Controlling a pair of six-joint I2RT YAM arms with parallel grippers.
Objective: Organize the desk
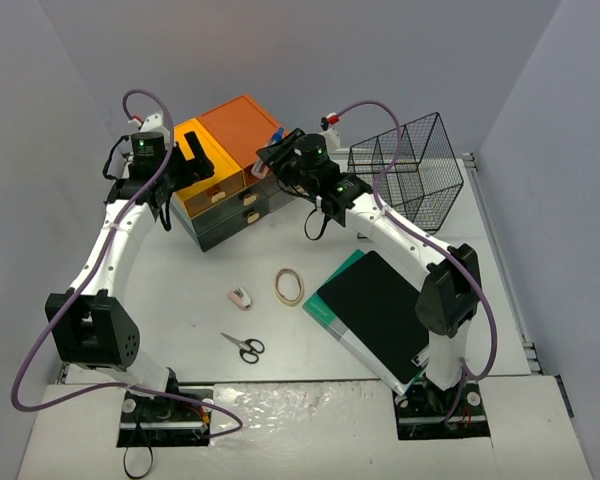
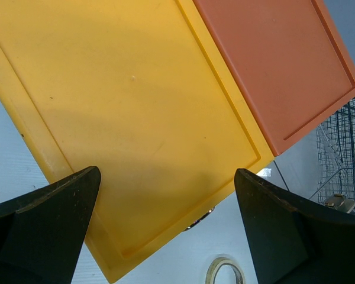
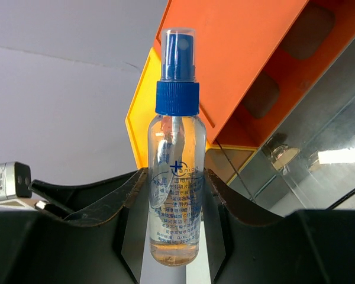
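The white desk [image 1: 280, 335] carries scattered items: scissors [image 1: 245, 347], a tape ring [image 1: 289, 286], a small pink-and-white object [image 1: 240, 296] and a black notebook [image 1: 380, 310] lying on a green book. My right gripper [image 3: 176, 177] is shut on a clear spray bottle [image 3: 176, 118] with a blue cap, holding it beside the orange top of the drawer chest [image 1: 230, 140]; in the top view that gripper [image 1: 280, 150] sits at the chest's right side. My left gripper [image 2: 165, 177] hovers open over the chest's yellow top [image 2: 130, 106], with nothing between its fingers.
A black wire basket [image 1: 410, 165] stands at the back right, and it also shows in the left wrist view [image 2: 343, 142]. The tape ring [image 2: 225, 260] lies below the chest's front edge. Grey walls close in the left, back and right sides.
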